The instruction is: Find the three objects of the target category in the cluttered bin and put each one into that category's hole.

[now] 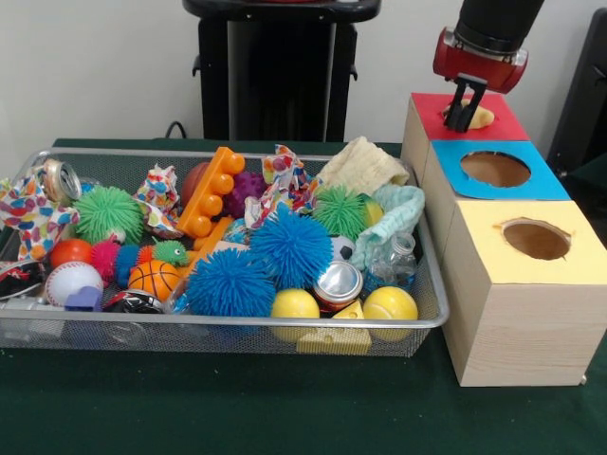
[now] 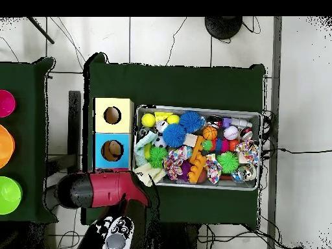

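Observation:
The wire-mesh bin (image 1: 237, 154) sits on the green table, full of toys; it also shows in the overhead view (image 2: 194, 109). Inside are blue spiky balls (image 1: 289, 246), green spiky balls (image 1: 107, 212), yellow balls (image 1: 390, 303), a silver can (image 1: 338, 282), a baseball (image 1: 72, 281), a small basketball (image 1: 154, 278) and an orange block (image 1: 212, 191). My gripper (image 1: 462, 120) hangs over the hole of the red-topped box (image 1: 503, 121), its tip at the hole, where something pale shows. In the overhead view my red arm (image 2: 107, 188) covers that box and the gripper.
A blue-topped box (image 1: 545, 182) and a yellow-topped box (image 1: 588, 248) stand in a row beside the bin, each with a round hole. Pale cloths (image 1: 365, 163) lie at the bin's end nearest the boxes. Pink, orange and green discs (image 2: 6, 194) lie on a side table.

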Robot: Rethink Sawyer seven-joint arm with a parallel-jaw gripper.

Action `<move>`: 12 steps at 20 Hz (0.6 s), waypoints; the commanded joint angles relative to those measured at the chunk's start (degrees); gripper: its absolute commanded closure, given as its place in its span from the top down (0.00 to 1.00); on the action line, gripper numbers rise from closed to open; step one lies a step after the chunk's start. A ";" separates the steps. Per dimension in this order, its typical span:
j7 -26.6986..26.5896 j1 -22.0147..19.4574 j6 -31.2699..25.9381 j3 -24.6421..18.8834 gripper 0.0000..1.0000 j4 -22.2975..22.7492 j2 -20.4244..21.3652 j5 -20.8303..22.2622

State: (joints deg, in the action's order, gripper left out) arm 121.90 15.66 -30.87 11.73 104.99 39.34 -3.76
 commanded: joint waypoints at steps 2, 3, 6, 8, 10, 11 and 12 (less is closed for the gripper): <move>9.20 -0.71 5.24 -4.84 0.00 5.13 -0.17 -2.26; 9.07 -0.61 4.73 -4.82 0.00 5.70 0.68 -2.33; 9.49 -0.05 4.68 -4.71 0.00 7.23 1.99 -2.59; 9.73 0.34 5.14 -4.58 0.00 7.95 2.24 -2.63; 9.79 0.69 5.33 -4.33 0.00 8.39 2.36 -2.59; 9.70 0.76 5.33 -4.28 0.00 8.54 2.43 -2.58; 9.64 0.81 5.58 -4.35 0.00 8.85 2.46 -2.56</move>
State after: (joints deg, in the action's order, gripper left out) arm 121.90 16.59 -29.04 11.60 109.25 41.54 -4.31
